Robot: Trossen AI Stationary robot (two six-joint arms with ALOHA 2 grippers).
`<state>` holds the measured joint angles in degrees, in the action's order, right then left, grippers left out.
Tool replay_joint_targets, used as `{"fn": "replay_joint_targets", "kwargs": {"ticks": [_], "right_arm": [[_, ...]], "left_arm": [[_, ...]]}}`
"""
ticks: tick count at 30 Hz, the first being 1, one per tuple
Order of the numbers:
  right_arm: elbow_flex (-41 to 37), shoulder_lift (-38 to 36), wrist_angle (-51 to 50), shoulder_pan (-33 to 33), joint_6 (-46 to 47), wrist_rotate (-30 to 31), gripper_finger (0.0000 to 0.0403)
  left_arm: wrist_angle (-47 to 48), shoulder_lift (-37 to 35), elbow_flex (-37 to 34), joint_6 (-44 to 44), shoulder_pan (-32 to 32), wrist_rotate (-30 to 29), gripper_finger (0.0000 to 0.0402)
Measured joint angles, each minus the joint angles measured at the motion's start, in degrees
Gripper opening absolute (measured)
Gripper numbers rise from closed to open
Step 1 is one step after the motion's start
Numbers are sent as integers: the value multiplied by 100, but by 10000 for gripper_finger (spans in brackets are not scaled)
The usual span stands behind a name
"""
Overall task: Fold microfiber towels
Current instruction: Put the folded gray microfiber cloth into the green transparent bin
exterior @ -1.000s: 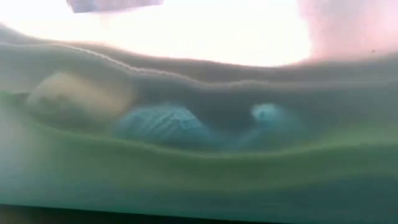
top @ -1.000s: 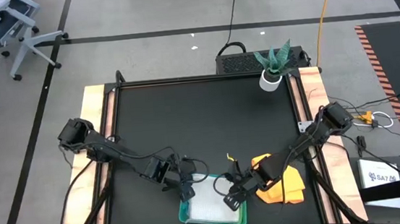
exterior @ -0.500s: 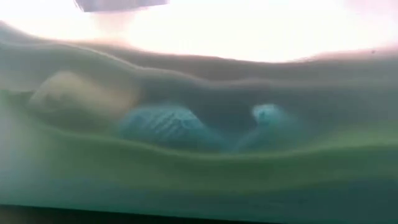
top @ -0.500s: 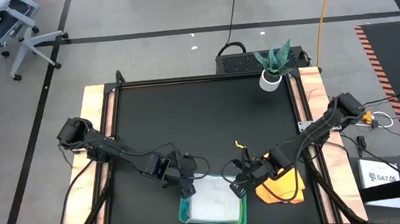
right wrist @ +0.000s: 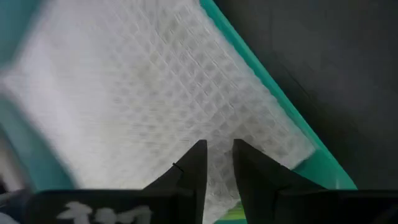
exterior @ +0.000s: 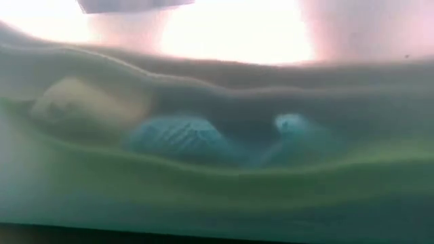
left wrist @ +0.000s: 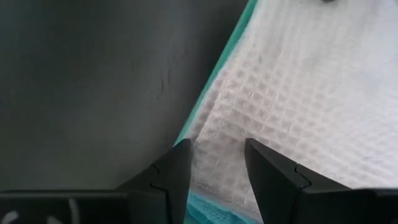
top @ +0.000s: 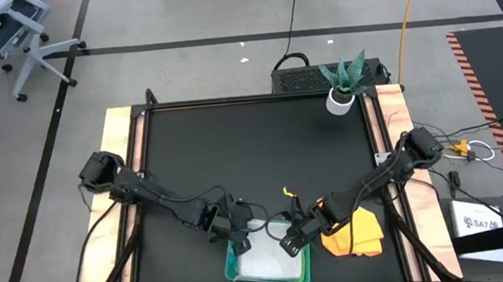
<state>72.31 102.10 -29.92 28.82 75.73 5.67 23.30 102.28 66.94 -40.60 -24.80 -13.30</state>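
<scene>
We see the pale grey-white towel (top: 269, 256) lying in the teal tray (top: 233, 270) at the desk's (top: 252, 150) six o'clock edge. Our left end effector (left wrist: 214, 163) and right end effector (right wrist: 219, 160) hover released over its corners, grasping nothing. The yellow-orange towel (top: 358, 235) lies at the tray's three o'clock.

High view: even, bright light, soft shadows on black table (top: 253, 159), sharp. Low view: all blur, cloths (exterior: 178, 137) pressed close to lens, white glare above them. Wrist views: fingers sharp, waffle towel (left wrist: 298, 93) slightly soft.
</scene>
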Motion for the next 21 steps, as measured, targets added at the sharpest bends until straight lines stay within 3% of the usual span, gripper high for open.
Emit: {"fn": "replay_joint_targets", "kwargs": {"ticks": [6,11,21], "right_arm": [[0,193,-114,1,-184,8,47],[7,184,-337,-4,-211,19,40],[0,-163,-10,-33,-315,28,40]], "left_arm": [[-31,481,7,-88,-4,460,154],[-1,500,22,-107,0,515,154],[547,-336,-13,-176,-41,317,154]]}}
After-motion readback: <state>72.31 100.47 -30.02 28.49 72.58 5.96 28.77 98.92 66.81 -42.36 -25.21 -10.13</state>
